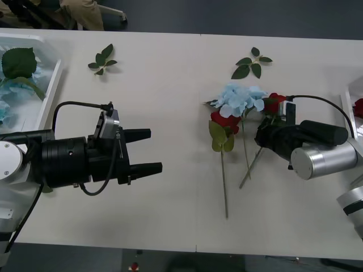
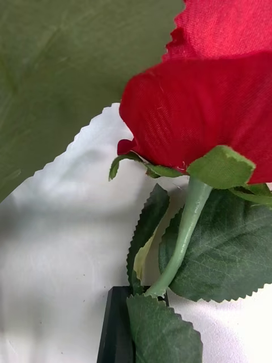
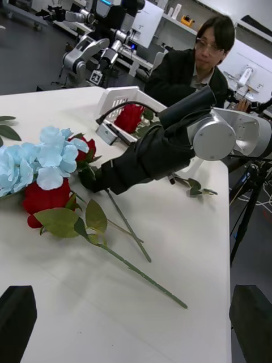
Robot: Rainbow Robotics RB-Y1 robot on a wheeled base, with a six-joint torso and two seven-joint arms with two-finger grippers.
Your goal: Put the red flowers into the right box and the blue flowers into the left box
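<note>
Left gripper (image 1: pixel 148 151) hangs wide open at lower left, left box (image 1: pixel 50 90) with blue flowers (image 1: pixel 7 113) at upper left. At centre, we see a blue flower (image 1: pixel 241 97) overlapping two red flowers (image 1: pixel 225 120), stems running toward the lower edge, heads up-frame. We judge the right gripper (image 1: pixel 265 129), closed on the right-hand rose (image 1: pixel 275 102), may drag its tangled neighbours toward the right box (image 1: pixel 347 105).
</note>
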